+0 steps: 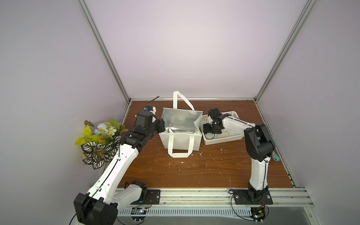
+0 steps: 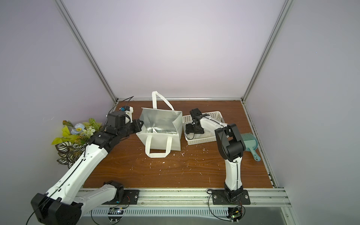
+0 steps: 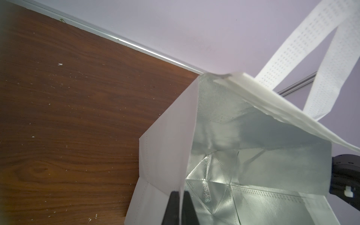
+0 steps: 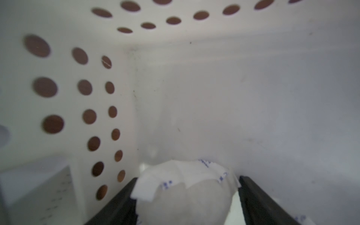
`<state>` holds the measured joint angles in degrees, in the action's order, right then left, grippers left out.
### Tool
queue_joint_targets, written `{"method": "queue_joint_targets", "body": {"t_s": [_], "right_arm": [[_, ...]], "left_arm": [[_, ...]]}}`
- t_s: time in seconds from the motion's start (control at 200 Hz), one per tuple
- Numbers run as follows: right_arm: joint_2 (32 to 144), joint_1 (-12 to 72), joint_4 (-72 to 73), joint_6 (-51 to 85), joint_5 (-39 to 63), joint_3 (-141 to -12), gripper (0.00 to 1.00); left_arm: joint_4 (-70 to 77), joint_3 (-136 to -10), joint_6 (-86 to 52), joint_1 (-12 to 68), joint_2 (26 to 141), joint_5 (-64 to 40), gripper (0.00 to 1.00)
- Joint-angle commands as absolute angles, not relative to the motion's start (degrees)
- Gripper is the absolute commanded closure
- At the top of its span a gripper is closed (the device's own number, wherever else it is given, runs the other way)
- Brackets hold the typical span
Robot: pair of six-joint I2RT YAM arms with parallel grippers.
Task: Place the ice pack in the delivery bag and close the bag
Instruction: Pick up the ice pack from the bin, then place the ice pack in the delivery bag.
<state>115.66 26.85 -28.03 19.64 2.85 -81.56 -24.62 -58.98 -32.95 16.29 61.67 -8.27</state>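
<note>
Seen from above, the delivery bag (image 1: 180, 140) gapes wide, with the left gripper (image 3: 180, 192) clamped on its left wall and one strap (image 1: 175, 101) upright at the back. Walls of the basket (image 1: 224, 140) hem the right gripper (image 4: 187, 178), perhaps tightly; the ice pack (image 4: 185, 194) fills the gap between its jaws.

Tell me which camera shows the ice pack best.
Right wrist view: the ice pack sits close-up between the fingers. Both top views show just a pale patch in the basket; the left wrist view, none.
</note>
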Motion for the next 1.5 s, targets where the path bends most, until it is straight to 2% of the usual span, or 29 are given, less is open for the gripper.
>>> {"method": "queue_joint_targets", "body": {"t_s": [0.0, 0.05, 0.115, 0.17, 0.23, 0.32, 0.696, 0.841, 0.931, 1.076, 1.351, 1.491], "right_arm": [[116.2, 28.4, -29.8, 19.2, 2.1, -81.6, 0.28], [116.0, 28.4, -30.0, 19.3, 2.1, -81.6, 0.32], [115.0, 28.4, -29.6, 19.3, 1.9, -81.0, 0.45], [113.6, 28.3, -29.3, 19.3, 1.0, -80.6, 0.50], [111.8, 28.0, -29.0, 19.1, 0.7, -80.4, 0.66], [108.3, 27.4, -28.0, 19.1, 0.9, -79.9, 0.69], [84.9, 26.6, -21.1, 14.2, -1.4, -79.7, 0.65], [78.7, 31.0, -18.1, 7.1, -2.3, -84.7, 0.65], [80.5, 37.5, -20.5, 0.4, -4.9, -91.5, 0.64], [87.6, 44.9, -26.2, -5.9, -2.6, -101.8, 0.63], [98.8, 49.5, -30.5, -11.7, 4.0, -107.7, 0.63], [104.9, 51.2, -37.1, -15.3, 1.7, -109.9, 0.61]], "left_arm": [[-24.7, -60.5, -32.3, 16.6, 60.6, -7.4, 0.99], [-24.8, -60.5, -32.3, 16.7, 60.6, -7.5, 0.99], [-24.7, -60.6, -32.3, 16.7, 60.6, -7.6, 0.99], [-24.7, -60.6, -32.3, 16.7, 60.6, -7.6, 0.99], [-24.7, -60.6, -32.2, 16.6, 60.6, -7.7, 0.99], [-24.9, -61.1, -31.0, 16.6, 61.0, -8.3, 0.98], [-28.0, -65.0, -25.0, 15.9, 65.3, -10.6, 0.98], [-27.9, -65.5, -24.1, 15.6, 66.3, -11.8, 0.98], [-27.9, -65.9, -23.9, 15.7, 66.8, -12.1, 0.98], [-27.9, -66.5, -24.0, 15.6, 67.1, -13.0, 0.98], [-27.9, -65.8, -24.3, 15.6, 65.5, -13.2, 0.98], [-27.9, -65.4, -24.7, 15.6, 64.7, -13.1, 0.98]]}}
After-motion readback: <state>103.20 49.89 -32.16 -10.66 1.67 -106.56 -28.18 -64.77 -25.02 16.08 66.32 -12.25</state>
